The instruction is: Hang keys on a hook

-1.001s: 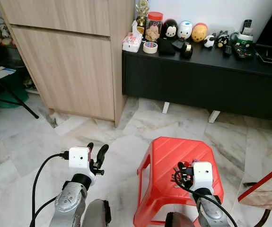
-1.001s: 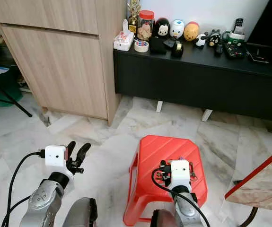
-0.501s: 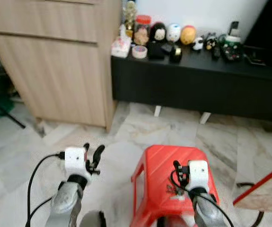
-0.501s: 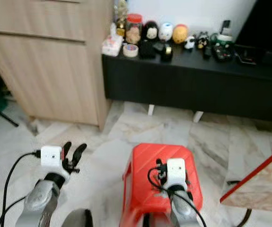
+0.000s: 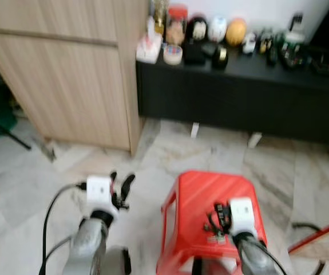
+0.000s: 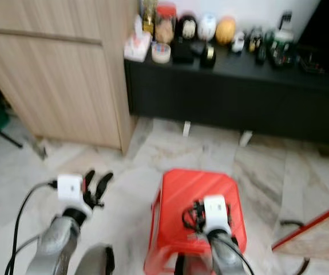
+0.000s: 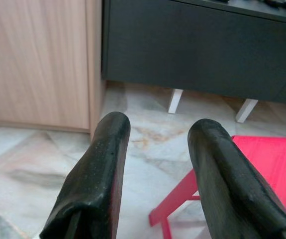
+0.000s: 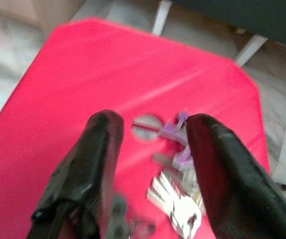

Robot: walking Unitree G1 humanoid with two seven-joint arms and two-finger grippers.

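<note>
The keys lie ungrasped near the stool's near edge, between the spread fingers of the right end effector. The left end effector is held released, grasping nothing. Pickup and hanging are judged undone; no hook is seen.

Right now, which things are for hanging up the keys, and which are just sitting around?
For the job:
keys lying on the red stool
right gripper, open just above the keys

Just sitting around:
toys and jar on the black cabinet
wooden cupboard
left gripper, open and idle
</note>
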